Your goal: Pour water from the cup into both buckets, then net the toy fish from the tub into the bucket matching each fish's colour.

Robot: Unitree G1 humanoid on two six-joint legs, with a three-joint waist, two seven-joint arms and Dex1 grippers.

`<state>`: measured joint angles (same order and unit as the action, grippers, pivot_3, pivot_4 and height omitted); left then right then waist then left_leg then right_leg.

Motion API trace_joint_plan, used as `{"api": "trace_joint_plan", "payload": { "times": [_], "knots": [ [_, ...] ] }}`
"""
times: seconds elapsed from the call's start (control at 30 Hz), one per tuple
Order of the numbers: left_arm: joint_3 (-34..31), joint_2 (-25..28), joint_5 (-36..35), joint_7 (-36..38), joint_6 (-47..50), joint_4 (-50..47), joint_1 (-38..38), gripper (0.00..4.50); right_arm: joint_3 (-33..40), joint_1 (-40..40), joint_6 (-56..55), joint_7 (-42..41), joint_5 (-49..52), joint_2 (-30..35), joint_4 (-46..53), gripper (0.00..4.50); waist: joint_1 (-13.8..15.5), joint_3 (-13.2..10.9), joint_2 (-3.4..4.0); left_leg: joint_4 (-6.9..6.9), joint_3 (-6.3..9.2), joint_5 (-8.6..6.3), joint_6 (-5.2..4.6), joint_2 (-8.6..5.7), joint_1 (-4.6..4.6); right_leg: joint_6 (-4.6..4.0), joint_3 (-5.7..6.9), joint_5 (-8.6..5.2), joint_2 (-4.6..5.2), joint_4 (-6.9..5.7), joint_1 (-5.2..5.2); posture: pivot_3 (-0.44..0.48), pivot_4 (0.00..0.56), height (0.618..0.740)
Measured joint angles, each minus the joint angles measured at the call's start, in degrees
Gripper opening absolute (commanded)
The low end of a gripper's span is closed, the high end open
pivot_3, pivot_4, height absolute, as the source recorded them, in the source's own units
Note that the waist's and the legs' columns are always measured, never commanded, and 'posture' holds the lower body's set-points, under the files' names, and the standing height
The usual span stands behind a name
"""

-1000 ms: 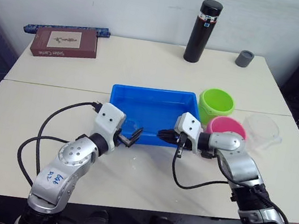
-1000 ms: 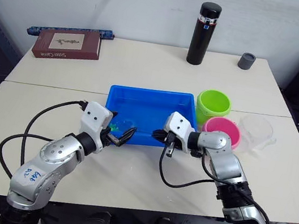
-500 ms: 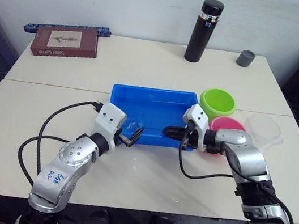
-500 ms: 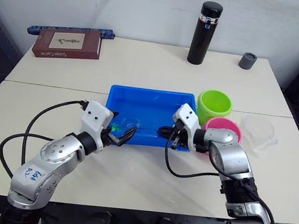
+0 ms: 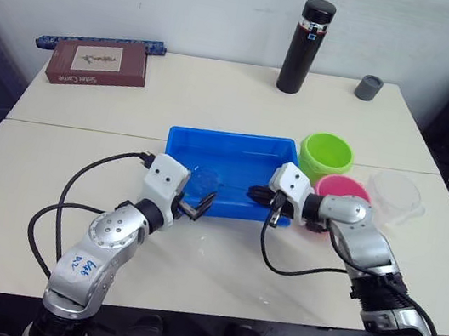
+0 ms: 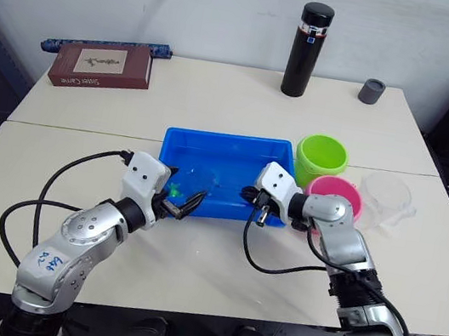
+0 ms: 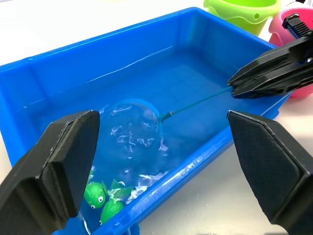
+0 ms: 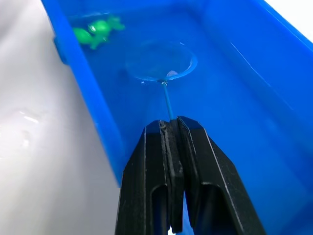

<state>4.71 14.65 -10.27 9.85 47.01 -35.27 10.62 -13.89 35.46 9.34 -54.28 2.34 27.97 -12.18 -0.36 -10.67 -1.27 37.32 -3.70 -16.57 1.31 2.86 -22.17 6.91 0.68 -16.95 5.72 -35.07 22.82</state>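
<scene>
From the head cameras, you are seeing the blue tub (image 5: 229, 153) sitting mid-table, with the green bucket (image 5: 325, 156), pink bucket (image 5: 341, 190) and clear cup (image 5: 394, 195) crowding its right end; bare table is lying in front. The book's (image 5: 97, 62) title is too small to read. In the left wrist view, your left gripper (image 7: 164, 169) is spread wide over the near rim, beside two green fish (image 7: 103, 196). In the right wrist view, your right gripper (image 8: 172, 128) is clamping the net (image 8: 160, 61) handle, hoop underwater.
</scene>
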Motion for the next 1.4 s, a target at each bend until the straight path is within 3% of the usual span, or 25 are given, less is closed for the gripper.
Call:
{"api": "trace_joint_plan", "payload": {
  "times": [0.53, 0.77, 1.4],
  "knots": [
    [0.3, -0.1, 0.0, -0.2, 0.0, 0.0, 0.0, 4.48, -0.8, 0.0, 1.3, -3.5, 1.2, -0.5, 2.9, 0.0, 0.0, 0.0, 0.0, -0.03, 0.0, -0.02, 0.02, 0.01, 0.0, 0.0, 0.01, 0.0, 0.0, 0.05, 0.0, 0.0, 0.15, 0.74],
    [0.4, -0.2, 0.0, -0.2, 0.0, 0.0, 0.0, 4.48, -0.5, -1.4, 3.9, -6.8, 3.4, 2.2, 5.6, 0.0, 0.1, 0.0, 0.0, 0.0, 0.01, -0.02, 0.01, 0.01, 0.01, -0.01, 0.01, 0.0, 0.01, 0.02, -0.02, 0.0, 0.15, 0.74],
    [0.6, -0.2, 0.0, -0.2, 0.0, 0.0, 0.0, 4.48, -1.3, 0.3, 0.7, -4.5, 0.9, 1.8, 2.5, 0.0, 0.1, 0.0, 0.0, 0.02, 0.01, -0.01, 0.02, 0.01, 0.05, -0.02, 0.01, 0.0, 0.01, -0.02, -0.03, 0.0, 0.15, 0.74]
  ]
}}
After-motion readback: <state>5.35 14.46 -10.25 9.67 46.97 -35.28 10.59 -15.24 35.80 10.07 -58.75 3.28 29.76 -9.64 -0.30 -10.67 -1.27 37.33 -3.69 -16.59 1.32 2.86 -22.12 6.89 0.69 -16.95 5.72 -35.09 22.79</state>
